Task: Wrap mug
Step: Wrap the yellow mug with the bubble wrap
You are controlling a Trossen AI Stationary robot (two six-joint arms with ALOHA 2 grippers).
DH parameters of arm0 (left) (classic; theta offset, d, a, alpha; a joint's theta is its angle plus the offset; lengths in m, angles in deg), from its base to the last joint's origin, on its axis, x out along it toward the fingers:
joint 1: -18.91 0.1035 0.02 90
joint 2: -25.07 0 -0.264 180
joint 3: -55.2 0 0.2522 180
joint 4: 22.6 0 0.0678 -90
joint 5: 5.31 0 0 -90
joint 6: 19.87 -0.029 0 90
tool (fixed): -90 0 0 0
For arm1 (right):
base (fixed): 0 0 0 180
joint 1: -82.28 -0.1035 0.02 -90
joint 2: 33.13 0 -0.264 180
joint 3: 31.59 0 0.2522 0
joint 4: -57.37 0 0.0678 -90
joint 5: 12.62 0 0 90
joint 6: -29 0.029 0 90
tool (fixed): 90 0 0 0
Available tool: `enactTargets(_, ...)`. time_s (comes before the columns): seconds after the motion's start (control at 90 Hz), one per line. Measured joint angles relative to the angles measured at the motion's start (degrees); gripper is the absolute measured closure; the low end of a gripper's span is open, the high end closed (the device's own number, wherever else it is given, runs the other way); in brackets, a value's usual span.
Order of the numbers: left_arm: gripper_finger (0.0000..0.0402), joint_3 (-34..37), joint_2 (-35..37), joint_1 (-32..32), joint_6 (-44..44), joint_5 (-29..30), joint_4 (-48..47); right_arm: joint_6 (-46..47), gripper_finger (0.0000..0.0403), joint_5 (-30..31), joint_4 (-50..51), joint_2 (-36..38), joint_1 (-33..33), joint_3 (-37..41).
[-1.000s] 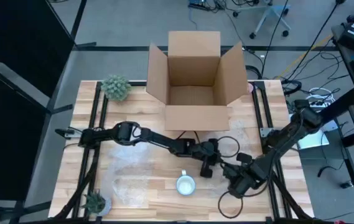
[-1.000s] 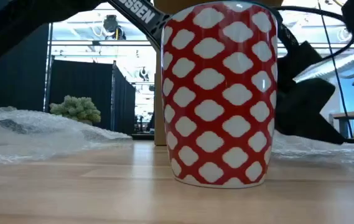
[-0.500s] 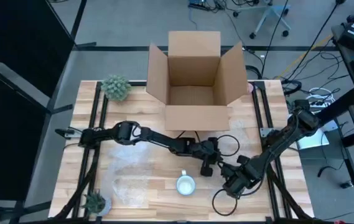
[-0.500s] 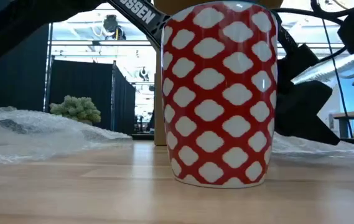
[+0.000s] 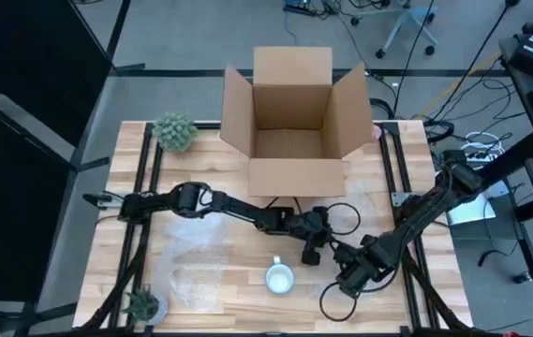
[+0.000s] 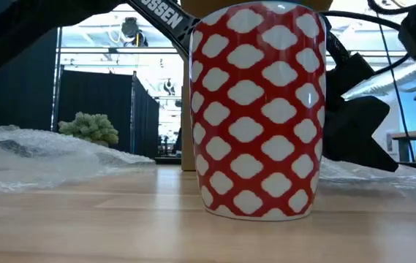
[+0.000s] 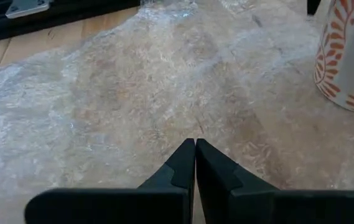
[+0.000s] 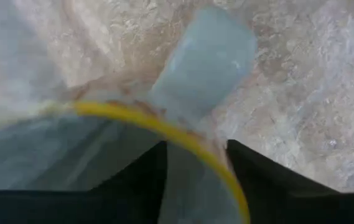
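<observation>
Right pincer [image 5: 352, 274] shifted slightly toward bench centre versus second ago, little since; mug [image 5: 279, 278] and left arm unmoved. Right pincer open, jaws straddling yellow-rimmed, pale object [image 8: 183, 99] in right wrist view; contact unclear. Left pincer [image 7: 195, 163] closed, holding nothing, tips above bubble wrap [image 7: 133, 93]. Mug upright on bench [image 5: 238, 300], at 9 o'clock from right pincer, 7 o'clock from left pincer; left marginally nearer. Cardboard box [image 5: 291, 112] at 12 o'clock.

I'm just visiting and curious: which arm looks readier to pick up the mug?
Probably the left. The right gripper is open, with a yellow-rimmed, pale object between its fingers, while the left gripper is shut and points at the bubble wrap.
</observation>
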Motion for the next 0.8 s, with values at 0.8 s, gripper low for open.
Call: enactTargets(0.8, 0.0402, 0.0, 0.03, -0.02, -0.02, 0.0, -0.17, 16.26, 0.0202, -4.42, 10.0, 15.64, -3.76, -0.07)
